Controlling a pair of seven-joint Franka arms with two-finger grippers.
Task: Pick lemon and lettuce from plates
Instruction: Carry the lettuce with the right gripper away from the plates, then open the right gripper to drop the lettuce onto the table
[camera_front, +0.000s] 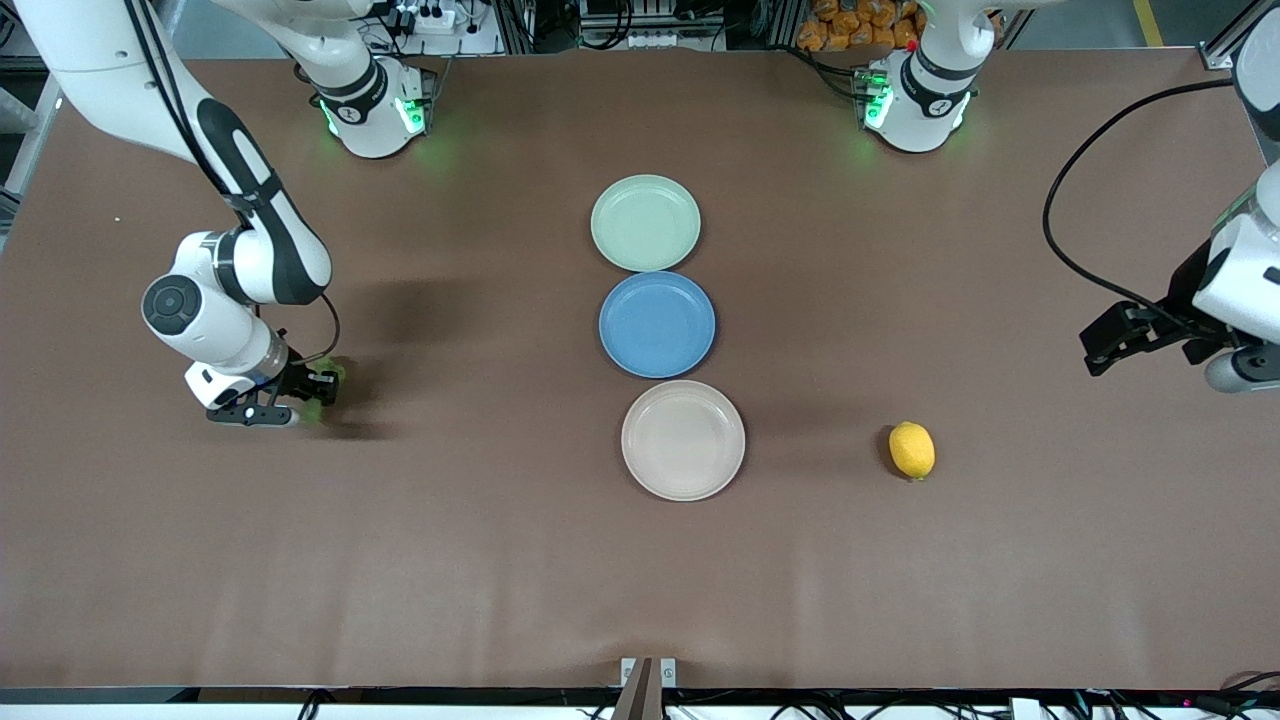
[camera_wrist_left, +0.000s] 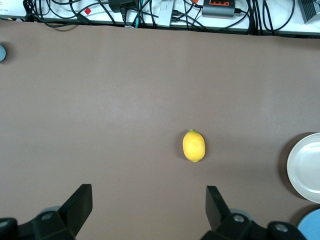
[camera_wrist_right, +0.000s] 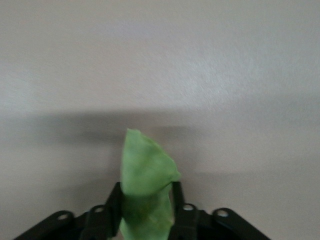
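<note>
**Lettuce low over the counter in the right end effector, lemon already set down**

Lettuce (camera_wrist_right: 146, 187) sits pinched between the narrowed fingers of the right end effector (camera_front: 295, 398), which hangs low over the bare brown counter (camera_front: 480, 560) toward the right arm's end, well apart from the plates. The leaf's long axis runs straight out from the fingers, its free tip pointing away from the wrist. The coming move looks like a release, and it turns on the small gap between leaf and counter.

The lemon (camera_front: 911, 450) lies on the counter toward the left arm's end, beside the beige-white plate (camera_front: 683, 440) and clear of it. The left end effector (camera_front: 1105, 350) waits with fingers spread wide, raised over the counter near the edge.

The mint plate (camera_front: 645, 222) and the blue plate (camera_front: 657, 324) both stand bare.

In the front view the leaf is a small green blur, so whether it touches the counter cannot be told. The left arm is cut off at the frame edge.
</note>
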